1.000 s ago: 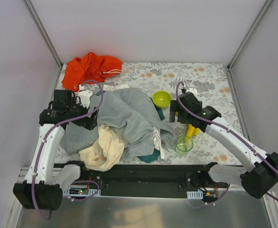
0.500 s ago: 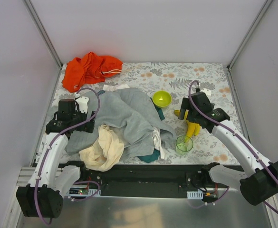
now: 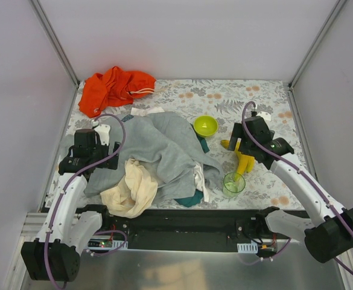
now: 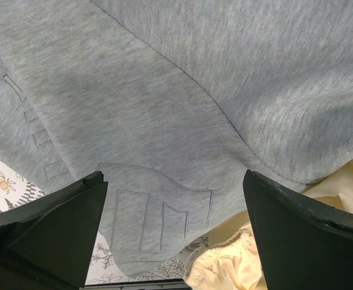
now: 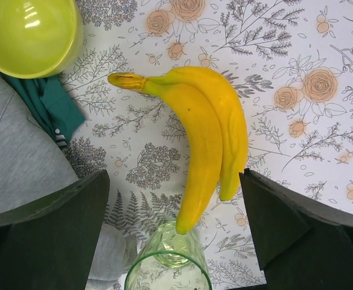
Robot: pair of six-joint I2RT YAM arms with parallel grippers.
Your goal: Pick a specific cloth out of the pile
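The orange-red cloth (image 3: pixel 113 88) with white stripe trim lies apart at the far left corner of the table. The pile (image 3: pixel 158 151) sits at the near middle: a large grey sweatshirt (image 4: pixel 182 103) with cream-beige cloth (image 3: pixel 131 188), dark teal and white pieces. My left gripper (image 3: pixel 98 158) is open and empty, hovering over the pile's left edge, grey fabric and cream cloth (image 4: pixel 242 260) between its fingers in the wrist view. My right gripper (image 3: pixel 244 151) is open and empty above two bananas (image 5: pixel 206 142).
A lime green bowl (image 3: pixel 205 125) stands right of the pile, also in the right wrist view (image 5: pixel 28 33). A clear green glass (image 3: pixel 233 184) stands near the bananas' tips (image 5: pixel 170 266). Grey walls enclose the floral tablecloth (image 3: pixel 254 96).
The left gripper has drawn back toward the near edge along the pile's left side. The right gripper moved slightly right, still over the bananas.
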